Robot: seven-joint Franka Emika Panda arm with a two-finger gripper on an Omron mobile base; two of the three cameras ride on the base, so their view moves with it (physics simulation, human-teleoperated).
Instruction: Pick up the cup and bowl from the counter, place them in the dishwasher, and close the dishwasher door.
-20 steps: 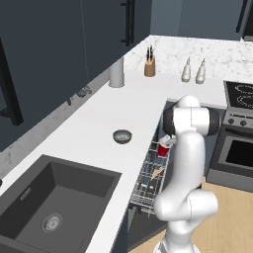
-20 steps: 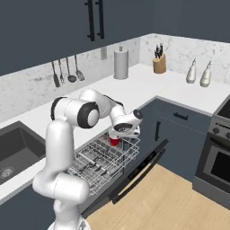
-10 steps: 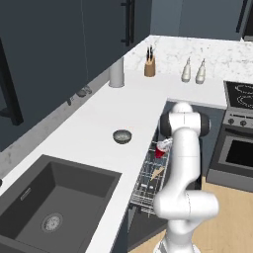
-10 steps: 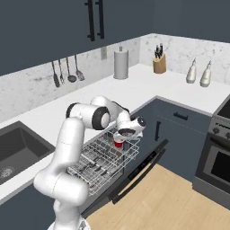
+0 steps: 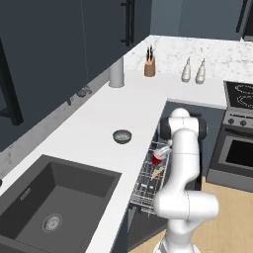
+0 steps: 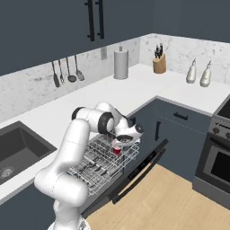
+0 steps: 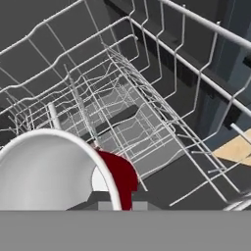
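While my hand (image 6: 120,147) pinches red cup (image 6: 117,151) low over dishwasher rack (image 6: 96,164), grey bowl (image 5: 122,136) sits on tabletop (image 5: 99,118).

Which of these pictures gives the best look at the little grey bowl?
The left base view: the bowl sits in plain sight on the white counter, its dark inside visible. In the right base view the arm stands where it would be, and the hand view looks into the rack instead.

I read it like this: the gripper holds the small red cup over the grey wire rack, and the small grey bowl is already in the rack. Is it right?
Not quite. In the left base view the small grey metallic bowl sits on the white counter. The rest holds.
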